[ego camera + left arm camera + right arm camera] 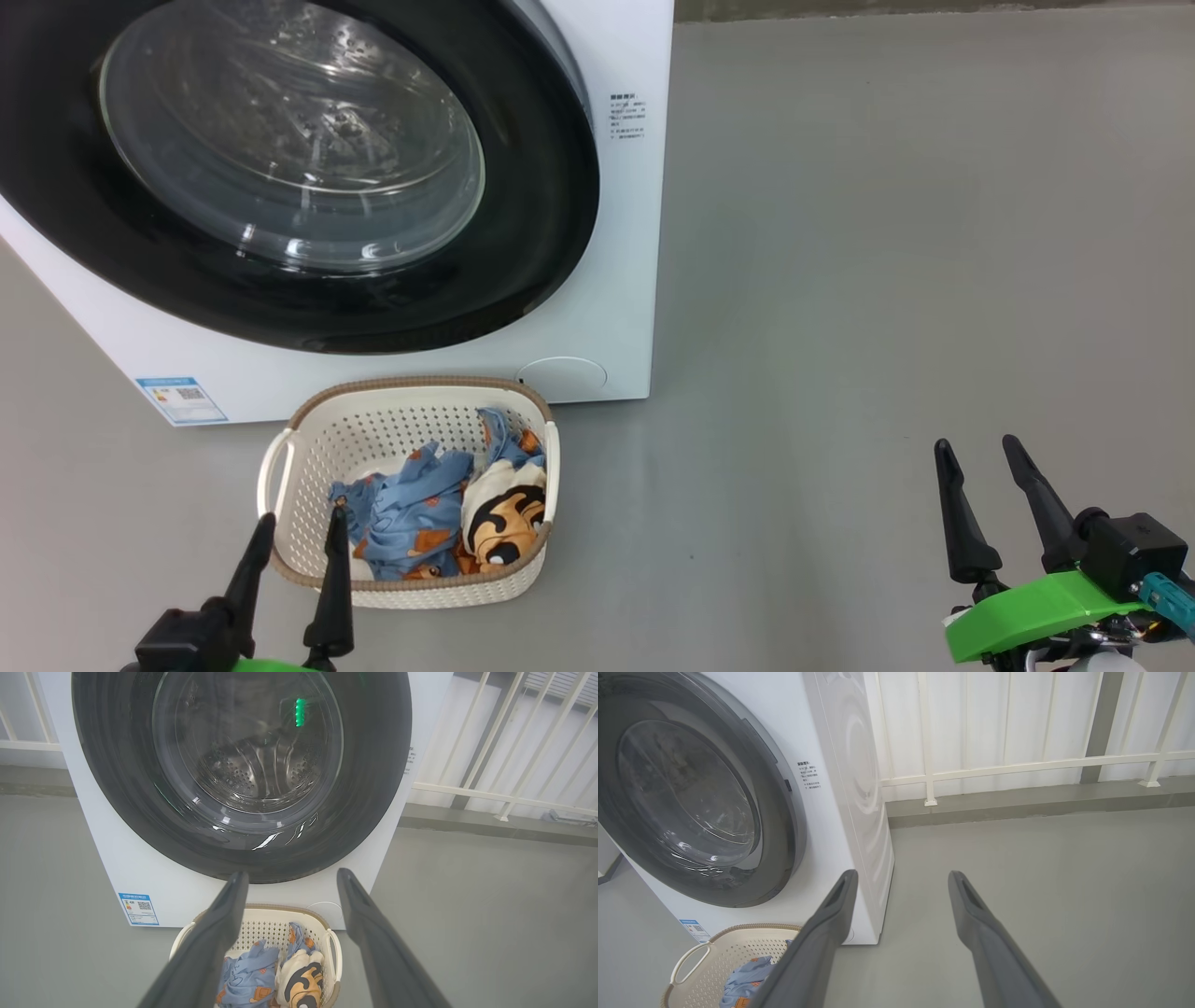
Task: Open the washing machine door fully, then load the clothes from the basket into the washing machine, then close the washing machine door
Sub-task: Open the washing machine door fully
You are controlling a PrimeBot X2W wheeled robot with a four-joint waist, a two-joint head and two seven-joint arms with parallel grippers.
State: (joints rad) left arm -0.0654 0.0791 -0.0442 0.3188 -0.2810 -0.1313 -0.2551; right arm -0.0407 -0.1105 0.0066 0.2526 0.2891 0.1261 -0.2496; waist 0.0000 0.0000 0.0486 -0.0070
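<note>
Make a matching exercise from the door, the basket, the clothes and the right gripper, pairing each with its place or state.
Things:
1. washing machine door
2. basket
3. clothes
4. right gripper

Places or states:
A. open, above bare floor
B. lying in the basket
C. shut
D. on the floor in front of the washing machine

Pairs: 1-C, 2-D, 3-B, 4-A.

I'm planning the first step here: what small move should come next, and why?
Probably bring the right gripper toward the right edge of the door: it looks shut, the clothes lie in the basket, and this gripper and the left gripper are open, empty.
</note>
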